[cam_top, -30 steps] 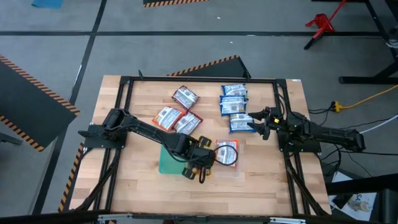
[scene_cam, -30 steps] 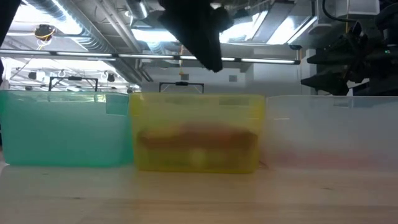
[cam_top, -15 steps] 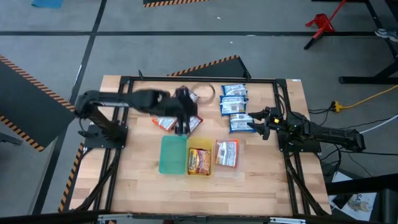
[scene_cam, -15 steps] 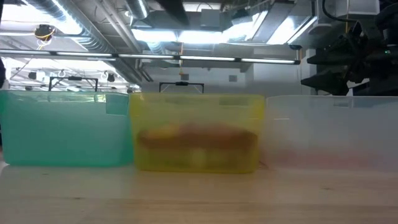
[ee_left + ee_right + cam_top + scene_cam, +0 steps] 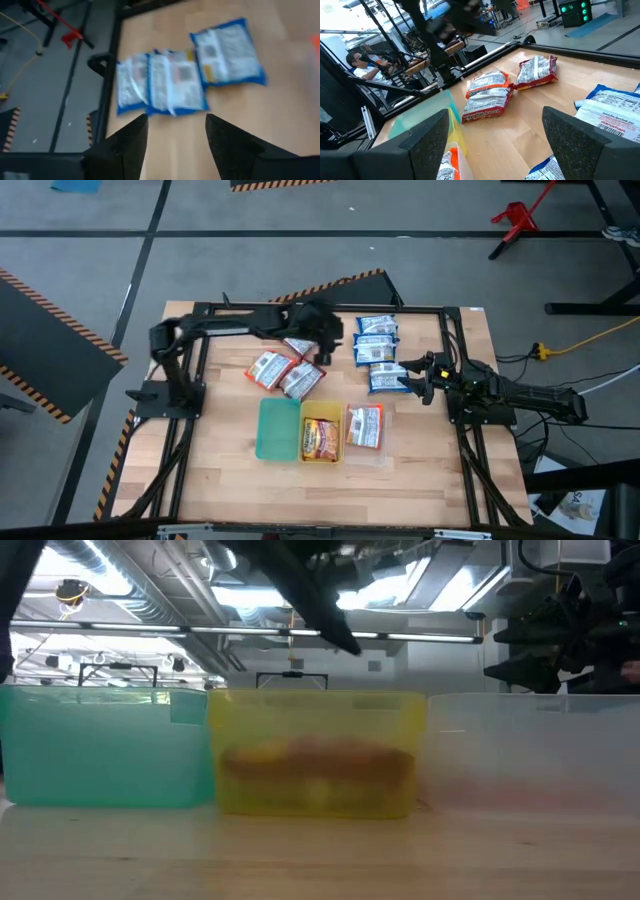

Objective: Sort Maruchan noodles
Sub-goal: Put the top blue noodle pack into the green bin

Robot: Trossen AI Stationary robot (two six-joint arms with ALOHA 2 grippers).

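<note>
Three blue-and-white packets [image 5: 376,348] lie flat in a column at the far right of the table; in the left wrist view they [image 5: 175,82] show just ahead of my left gripper [image 5: 176,145], which is open and empty. That gripper [image 5: 323,350] hovers between them and two dark red packets [image 5: 285,372] and an orange one. A dark red packet [image 5: 320,439] lies in the yellow tray [image 5: 320,458], and an orange-and-white one [image 5: 365,426] in the clear tray [image 5: 388,452]. My right gripper [image 5: 408,377] waits open beside the nearest blue packet [image 5: 385,378].
The green tray [image 5: 278,430] stands left of the yellow one, all three in a row near the table's middle [image 5: 315,752]. A black frame rail [image 5: 320,308] runs round the table. A person [image 5: 357,60] sits beyond the table's left side.
My left gripper has risen from over the yellow tray and swung toward the table's far edge, ending above the gap between the red and blue packets. The dark red packet stays lying in the yellow tray. The right arm has kept still.
</note>
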